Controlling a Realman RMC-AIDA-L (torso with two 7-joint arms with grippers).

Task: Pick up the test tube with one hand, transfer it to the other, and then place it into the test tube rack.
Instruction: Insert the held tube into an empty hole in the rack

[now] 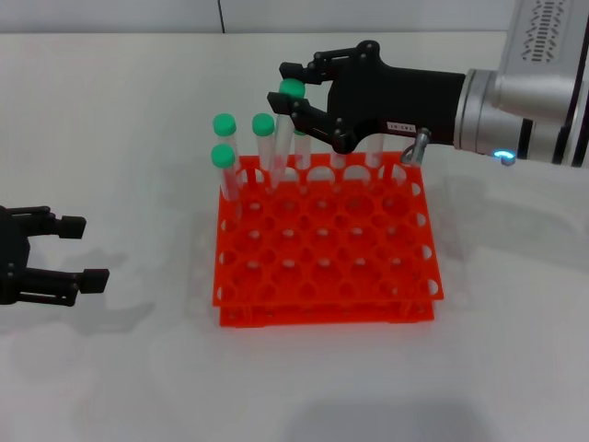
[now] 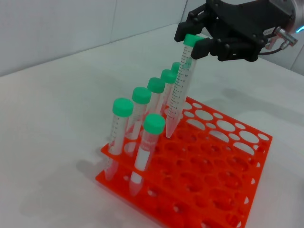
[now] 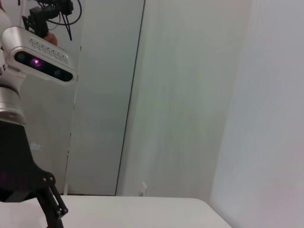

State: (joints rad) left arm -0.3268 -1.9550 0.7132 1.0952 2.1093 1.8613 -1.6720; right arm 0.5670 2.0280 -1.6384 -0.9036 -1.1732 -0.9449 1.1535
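Toward the upper middle of the head frame, we see the right pincer (image 1: 296,99) clamped on the green cap of the test tube (image 2: 178,95), which hangs tilted, tip just above the orange test tube rack (image 1: 322,276). At lower left, the left pincer (image 1: 78,249) hovers apart above the desk (image 1: 120,368).

head: overhead-front | left wrist: near, shares rack (image 1: 324,241) | right wrist: faces wall
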